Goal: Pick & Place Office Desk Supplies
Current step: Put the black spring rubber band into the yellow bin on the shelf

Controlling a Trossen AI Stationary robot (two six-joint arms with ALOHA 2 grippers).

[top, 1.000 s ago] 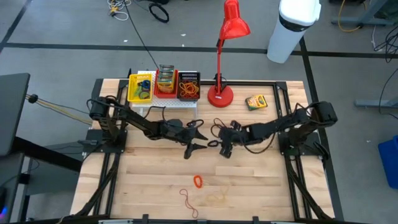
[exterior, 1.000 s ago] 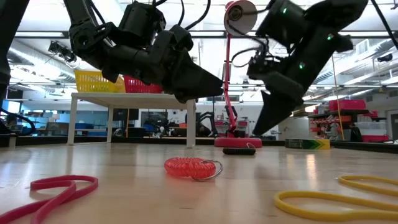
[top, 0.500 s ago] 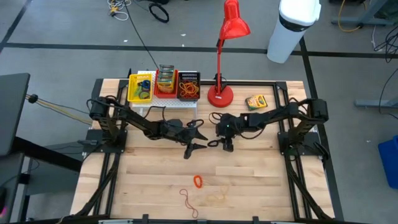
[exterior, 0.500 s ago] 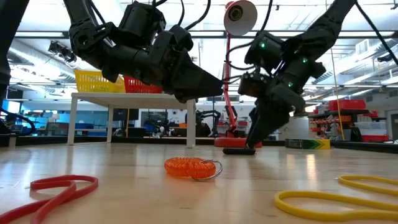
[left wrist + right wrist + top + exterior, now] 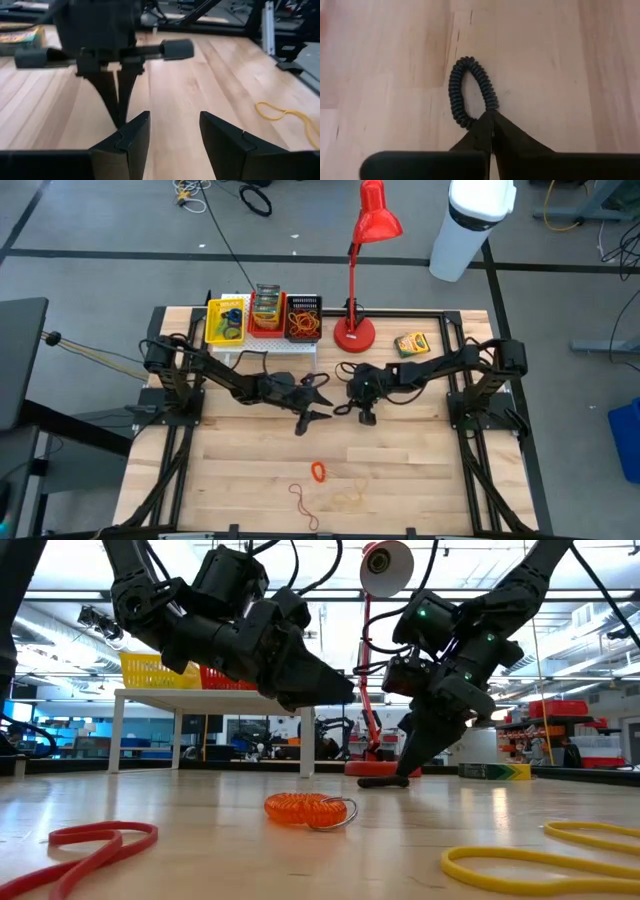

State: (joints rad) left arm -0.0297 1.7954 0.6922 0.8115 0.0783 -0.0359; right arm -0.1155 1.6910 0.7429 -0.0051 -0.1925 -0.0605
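Right end effector (image 5: 490, 131) pinched shut on the black coil band (image 5: 470, 90), mid-counter (image 5: 420, 470). It's light, springy, floppy: you grip one loop end. Left end effector (image 5: 172, 132) half open, empty.

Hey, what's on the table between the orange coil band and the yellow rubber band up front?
Nothing: in the low view, only bare wood lies between the orange coil band and the yellow rubber band.
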